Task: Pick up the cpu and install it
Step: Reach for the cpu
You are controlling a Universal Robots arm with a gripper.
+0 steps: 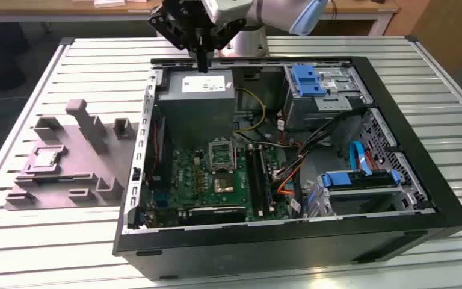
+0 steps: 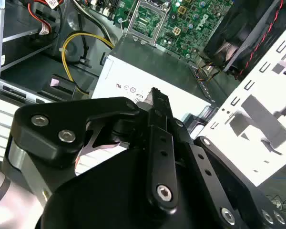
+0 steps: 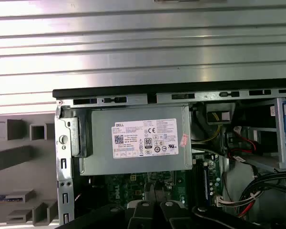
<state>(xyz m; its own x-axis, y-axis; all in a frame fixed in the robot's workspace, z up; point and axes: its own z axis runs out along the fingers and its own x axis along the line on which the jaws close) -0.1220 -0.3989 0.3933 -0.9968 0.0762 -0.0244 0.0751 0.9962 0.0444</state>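
Exterior view, and we start close in: a slatted metal worktop carries one open black computer case, lying on its side. Inside it are two blue drive brackets, one near and one further back. There's one green motherboard with a dark socket frame on it, and behind that one grey power-supply box. Over on the exterior view's left, just beside the case, sits one grey moulded fixture. And there's the cpu, a pale square lying flat in a recess of that fixture, well apart from the hand. The hand hangs further back, above the far edge of the power-supply box, fingers pressed together with nothing between them. Beyond it, wooden table tops close off the room. Second wrist view adds what the others lack: the hand's black linkage up close, one yellow cable looping beside the box, and one black fan with red wires. First wrist view looks straight onto the box's white label, with the case's black edge above it.
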